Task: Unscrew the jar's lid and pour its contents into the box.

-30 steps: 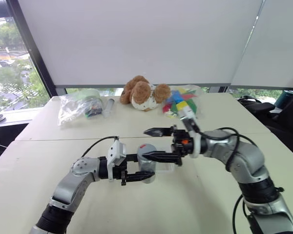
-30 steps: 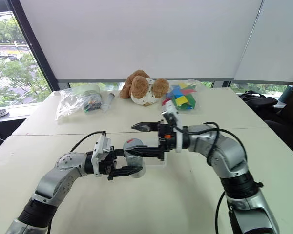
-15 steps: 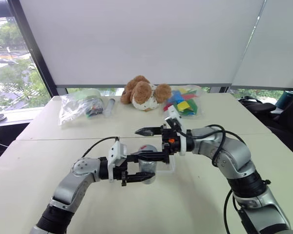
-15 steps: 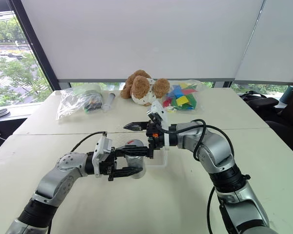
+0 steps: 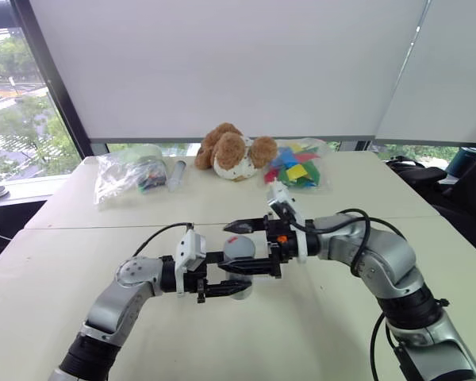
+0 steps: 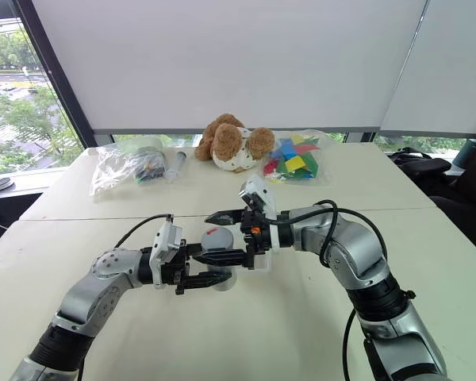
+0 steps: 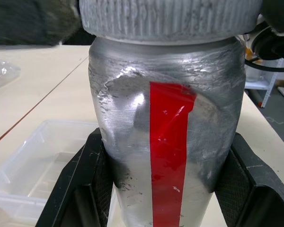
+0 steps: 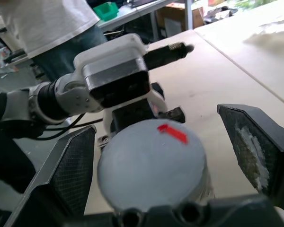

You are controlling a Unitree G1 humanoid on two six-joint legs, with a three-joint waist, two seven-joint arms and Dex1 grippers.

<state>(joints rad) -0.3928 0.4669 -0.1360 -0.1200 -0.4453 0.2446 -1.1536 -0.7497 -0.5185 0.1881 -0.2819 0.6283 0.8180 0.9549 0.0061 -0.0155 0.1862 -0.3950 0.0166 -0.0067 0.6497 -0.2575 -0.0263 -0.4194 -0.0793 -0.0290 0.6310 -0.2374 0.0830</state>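
The silver-grey jar [image 7: 132,142] with a red stripe stands upright above the table, and my left gripper [image 5: 236,276] is shut on its body. Both black pads [image 7: 92,189] press the jar's sides. The ribbed lid [image 7: 170,19] sits on the jar, and its flat top carries a red mark [image 8: 173,133]. My right gripper [image 5: 228,248] is open and comes in from the right. Its fingers [image 8: 71,165] straddle the lid without touching it. The clear box [image 7: 33,161] lies on the table just behind the jar. The contents are hidden inside the jar.
At the table's far edge sit a brown teddy [image 5: 230,151], a bag of coloured pieces [image 5: 297,167] and a clear bag of items [image 5: 131,175]. A seam crosses the table [image 5: 79,226]. A person [image 8: 47,28] stands beyond the table in the right wrist view.
My open right gripper has shifted left and slightly down, so its fingers now straddle the lid. The left gripper and the jar have stayed still.
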